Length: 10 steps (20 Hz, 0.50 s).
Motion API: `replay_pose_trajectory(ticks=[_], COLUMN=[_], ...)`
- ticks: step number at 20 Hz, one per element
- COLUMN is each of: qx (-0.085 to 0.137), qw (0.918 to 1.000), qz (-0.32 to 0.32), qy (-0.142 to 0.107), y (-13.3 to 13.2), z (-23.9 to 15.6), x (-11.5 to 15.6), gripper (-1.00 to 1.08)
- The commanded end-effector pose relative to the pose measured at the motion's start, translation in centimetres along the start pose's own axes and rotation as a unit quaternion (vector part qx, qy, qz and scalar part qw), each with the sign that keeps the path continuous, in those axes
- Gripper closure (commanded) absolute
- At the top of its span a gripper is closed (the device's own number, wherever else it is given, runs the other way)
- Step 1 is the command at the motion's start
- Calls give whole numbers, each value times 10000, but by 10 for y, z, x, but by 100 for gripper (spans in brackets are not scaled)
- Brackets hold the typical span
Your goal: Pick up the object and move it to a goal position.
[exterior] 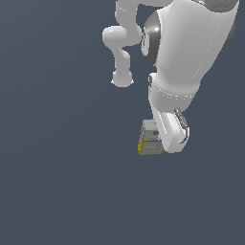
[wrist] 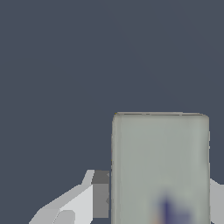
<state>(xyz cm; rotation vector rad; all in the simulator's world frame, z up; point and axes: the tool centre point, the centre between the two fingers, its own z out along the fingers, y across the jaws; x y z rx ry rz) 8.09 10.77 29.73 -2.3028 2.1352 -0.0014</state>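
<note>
The carton is a small off-white box with yellow edges. In the exterior view it sits just under the white hand of my arm, which covers its right side. In the wrist view the carton fills the space between my fingers, grey-white with a blue-purple mark on its near part. My gripper stands around it, with one dark finger pad against one side and the other finger against the opposite side. The jaws look closed on the carton. No goal marker shows in either view.
The arm's white links and elbow rise above the carton in the exterior view's upper right. A plain dark grey-blue floor lies all around.
</note>
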Motion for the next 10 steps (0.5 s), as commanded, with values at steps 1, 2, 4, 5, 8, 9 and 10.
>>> replay_pose_trajectory(ticks=[1, 2, 4, 5, 8, 9, 10], qx=[-8, -8, -8, -8, -8, -8, -8], qw=[10000, 10000, 10000, 10000, 10000, 10000, 10000], qz=[3, 3, 3, 3, 3, 3, 3], qy=[2, 2, 2, 2, 2, 2, 2], y=[2, 3, 3, 3, 3, 2, 2], z=[-15, -20, -27, -29, -32, -32, -32], x=[-5, -6, -9, -9, -11, -11, -11], gripper=[108, 108, 108, 108, 108, 108, 108])
